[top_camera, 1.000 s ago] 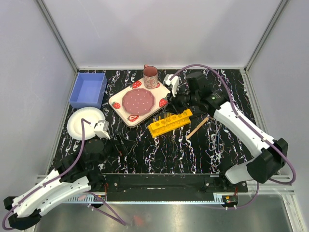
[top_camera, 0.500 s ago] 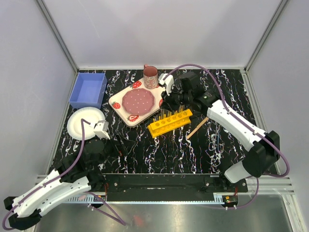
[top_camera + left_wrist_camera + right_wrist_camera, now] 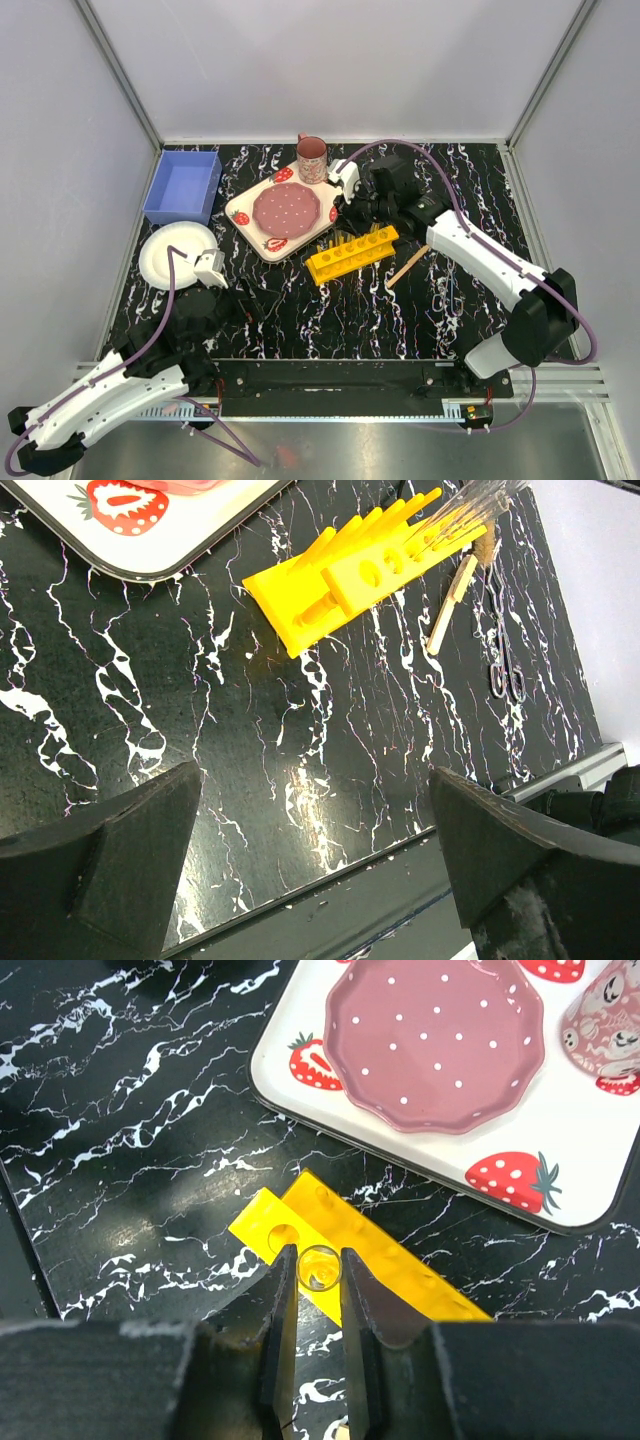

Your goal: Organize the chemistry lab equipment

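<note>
Black marbled surface (image 3: 300,310) carries the yellow rack (image 3: 352,253) near its middle, just beside the strawberry plate (image 3: 258,235). My worry: the clear tube (image 3: 320,1266) could miss its hole, catch the rim and tip the light rack. Nearly closed, the right gripper (image 3: 317,1278) jaws pinch that tube over the rack; the left gripper (image 3: 315,825) jaws gape wide, holding nothing

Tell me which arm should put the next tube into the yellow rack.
Right. Its tool is shut on a clear tube directly above the yellow rack. The left tool is open and empty, well away from the rack.
</note>
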